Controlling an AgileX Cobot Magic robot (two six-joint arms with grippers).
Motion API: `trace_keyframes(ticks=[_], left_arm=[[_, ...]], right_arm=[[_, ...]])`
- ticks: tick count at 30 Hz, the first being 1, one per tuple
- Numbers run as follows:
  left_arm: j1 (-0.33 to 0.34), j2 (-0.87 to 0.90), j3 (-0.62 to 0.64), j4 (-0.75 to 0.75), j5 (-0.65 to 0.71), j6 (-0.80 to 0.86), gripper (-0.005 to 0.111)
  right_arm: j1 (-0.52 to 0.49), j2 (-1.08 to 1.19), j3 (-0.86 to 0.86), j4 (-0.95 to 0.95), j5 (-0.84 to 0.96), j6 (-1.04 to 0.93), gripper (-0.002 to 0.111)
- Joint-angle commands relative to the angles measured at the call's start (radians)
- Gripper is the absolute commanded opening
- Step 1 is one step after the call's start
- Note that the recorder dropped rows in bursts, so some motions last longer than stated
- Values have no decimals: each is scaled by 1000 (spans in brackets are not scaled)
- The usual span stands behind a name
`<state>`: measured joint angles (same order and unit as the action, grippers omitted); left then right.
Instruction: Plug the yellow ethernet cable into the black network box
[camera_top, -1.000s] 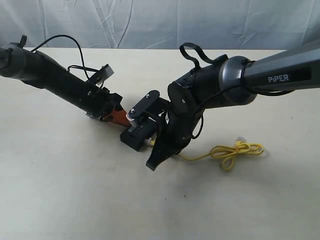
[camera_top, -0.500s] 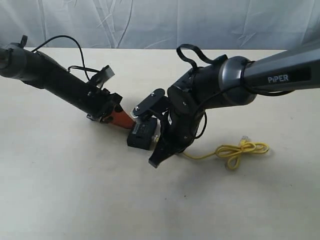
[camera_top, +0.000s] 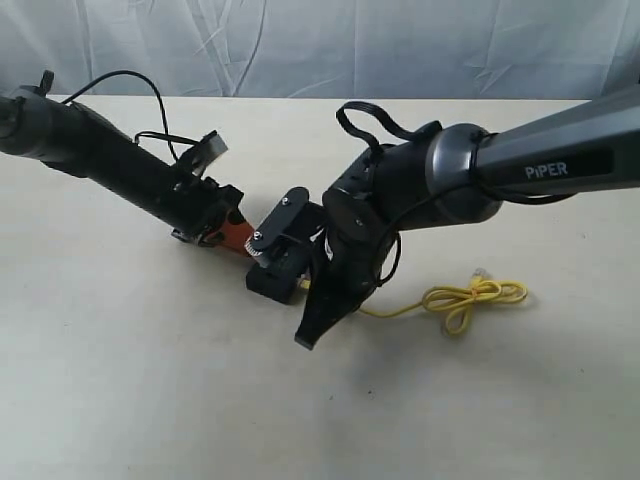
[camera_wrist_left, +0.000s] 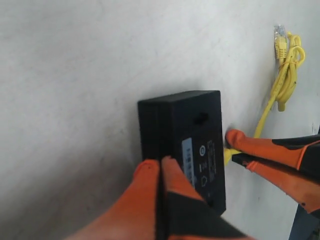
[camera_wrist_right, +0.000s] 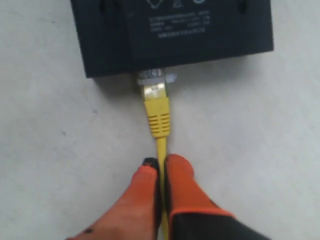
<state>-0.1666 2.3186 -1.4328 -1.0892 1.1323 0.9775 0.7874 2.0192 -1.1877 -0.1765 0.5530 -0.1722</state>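
The black network box (camera_top: 278, 268) lies flat on the table between both arms. My left gripper (camera_wrist_left: 160, 164) is shut, its orange fingertips pressed against one side edge of the box (camera_wrist_left: 185, 130). My right gripper (camera_wrist_right: 161, 167) is shut on the yellow ethernet cable (camera_wrist_right: 160, 117) just behind its plug (camera_wrist_right: 154, 82). The plug's clear tip sits in a port in the box's (camera_wrist_right: 170, 35) side wall; how deep it goes I cannot tell. The cable's tied bundle (camera_top: 470, 297) lies on the table to the right, with the other plug (camera_wrist_left: 279, 34) free.
The tan table (camera_top: 130, 380) is backed by a pale cloth curtain (camera_top: 300, 45). The bulky right arm (camera_top: 440, 185) hangs over the cable and hides the box's port side in the exterior view. The left arm (camera_top: 100, 150) stretches in from the far left.
The right wrist swung a little, carrying the cable. The box and the cable bundle shifted slightly right, then back left. The left gripper stayed against the box.
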Motion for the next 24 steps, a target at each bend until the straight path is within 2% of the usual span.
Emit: trace_keyframes(ticks=[1,18,21,24], left_arm=[[-7,14,7,13,32,-7,0],[-7,14,7,13,33,-61,0],[-5,14,7,13,25,-61,0],[-5,14,7,13,25,-61,0]], right_arm=[[11,0,-4,8,-106,-11,-1],[11,0,-4,68,-83,53,0],[11,-2,-4,68,-65,53,13],[11,-2,-4,68,-53,53,34]])
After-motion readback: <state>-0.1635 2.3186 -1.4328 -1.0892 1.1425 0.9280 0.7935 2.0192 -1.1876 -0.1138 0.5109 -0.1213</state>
